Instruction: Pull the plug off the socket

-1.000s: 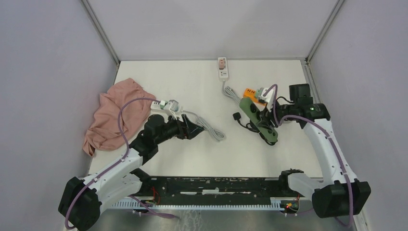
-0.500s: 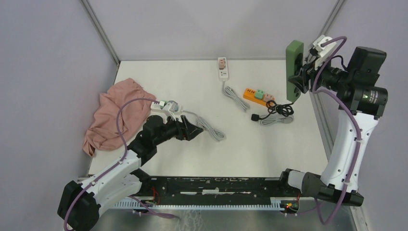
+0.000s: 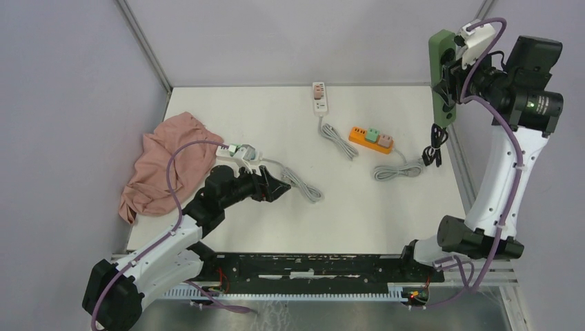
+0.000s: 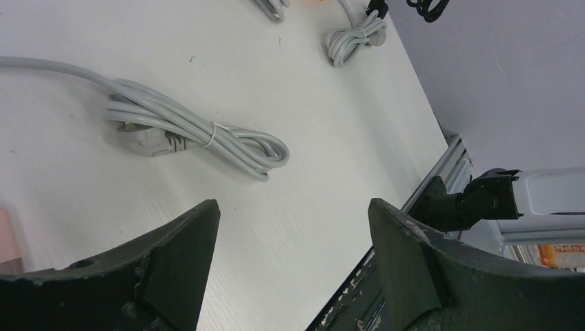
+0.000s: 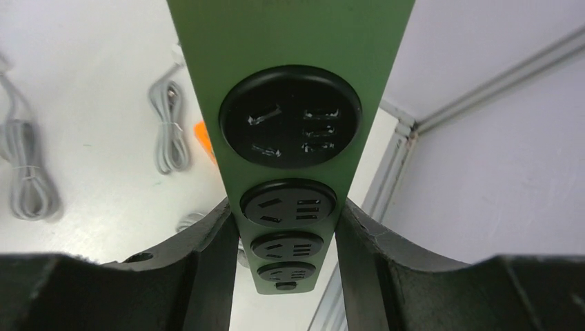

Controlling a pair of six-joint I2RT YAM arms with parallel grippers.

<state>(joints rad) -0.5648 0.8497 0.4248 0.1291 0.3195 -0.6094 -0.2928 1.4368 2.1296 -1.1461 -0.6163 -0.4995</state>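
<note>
- Far to the left of the flat orange plastic power strip, a crumpled pink cloth lies on the white table, out of play.
- Next, also left of the orange strip, the left gripper hovers low with its fingers spread wide and nothing between them. A tied bundle of grey cable with its own loose plug sits just past the tips.
- Behind the orange strip and slightly left rests a small white power strip.
- The orange strip itself shows green and pink blocks on its face. Whether they are plugs or coloured outlets is too small to tell.
- Now the action: up in the air to the right of the orange strip, the right gripper pinches the long green plastic socket strip across its narrow width, stood on end.
- The right wrist view looks down a row of round black outlets, and none visibly holds a plug. A black cord dangles from the strip's lower end, just right of the orange strip's grey lead.
- Handling, as I read it: the green strip looks rigid, fairly light and smooth-sided, so it could slip or twist in a pinch.
- Any seated plug will be stiff and held by friction. Grasp its hard body rather than the limp cord, and draw it straight out along the pins while the other arm braces the strip.
</note>
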